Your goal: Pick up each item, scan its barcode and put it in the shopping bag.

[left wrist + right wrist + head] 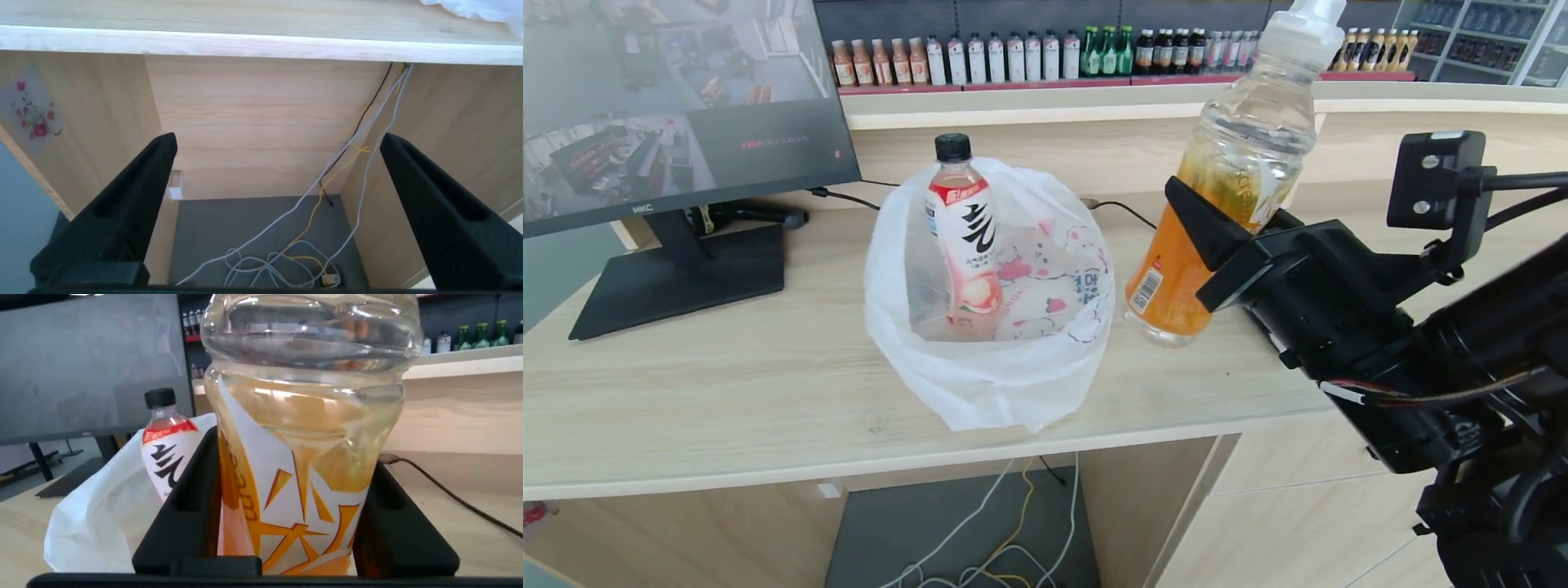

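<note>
Gripping one orange drink bottle (1241,163), the right hand (1225,216) is clamped around its middle and holds it tilted just right of the single white shopping bag (980,384) on the wooden surface (727,384). One pink-labelled bottle (964,237) stands inside the bag. The head view shows the orange bottle's barcode (1147,290). The left wrist view shows the left hand (278,147) spread apart below the surface edge, facing loose cables (343,188).

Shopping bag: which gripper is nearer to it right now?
Right. The right gripper holds the orange drink bottle just beside the shopping bag, above the counter. The left gripper sits open below the counter's edge, facing the cables underneath.
</note>
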Controlling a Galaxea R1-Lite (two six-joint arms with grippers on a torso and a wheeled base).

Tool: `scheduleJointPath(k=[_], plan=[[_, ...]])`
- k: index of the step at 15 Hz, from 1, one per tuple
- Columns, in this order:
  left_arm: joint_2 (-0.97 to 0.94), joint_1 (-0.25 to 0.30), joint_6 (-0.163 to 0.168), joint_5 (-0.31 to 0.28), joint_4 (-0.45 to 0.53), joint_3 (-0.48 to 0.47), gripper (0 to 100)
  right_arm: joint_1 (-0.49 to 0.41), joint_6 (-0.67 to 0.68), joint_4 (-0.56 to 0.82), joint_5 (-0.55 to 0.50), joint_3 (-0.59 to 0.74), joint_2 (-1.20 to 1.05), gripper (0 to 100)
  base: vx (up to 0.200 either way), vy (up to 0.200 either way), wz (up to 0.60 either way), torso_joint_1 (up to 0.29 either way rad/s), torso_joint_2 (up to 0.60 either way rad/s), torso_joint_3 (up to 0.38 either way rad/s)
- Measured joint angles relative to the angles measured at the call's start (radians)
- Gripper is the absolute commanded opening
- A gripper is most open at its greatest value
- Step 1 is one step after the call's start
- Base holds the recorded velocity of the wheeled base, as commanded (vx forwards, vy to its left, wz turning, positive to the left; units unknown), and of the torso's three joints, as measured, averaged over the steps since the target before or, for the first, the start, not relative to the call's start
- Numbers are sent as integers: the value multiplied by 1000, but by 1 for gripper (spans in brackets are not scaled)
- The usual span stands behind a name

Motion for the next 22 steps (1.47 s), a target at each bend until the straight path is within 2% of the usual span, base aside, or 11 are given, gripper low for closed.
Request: scheduleJointPath(k=[7, 14, 18, 22], plan=[[0, -1, 0, 0, 0, 0, 100, 8, -40, -1, 29, -63, 29, 0, 0, 0, 0, 0, 0, 0], [0, -1, 0, 0, 0, 0, 100, 5, -95, 1, 47, -315, 183, 0, 0, 0, 0, 0, 0, 0], [0, 0, 1, 0, 0, 0, 100, -32, -108, 5, 77, -382, 263, 0, 0, 0, 0, 0, 0, 0], [0, -1, 1, 0, 0, 0, 100, -54, -103, 129, 106, -470, 286, 0, 0, 0, 0, 0, 0, 0]])
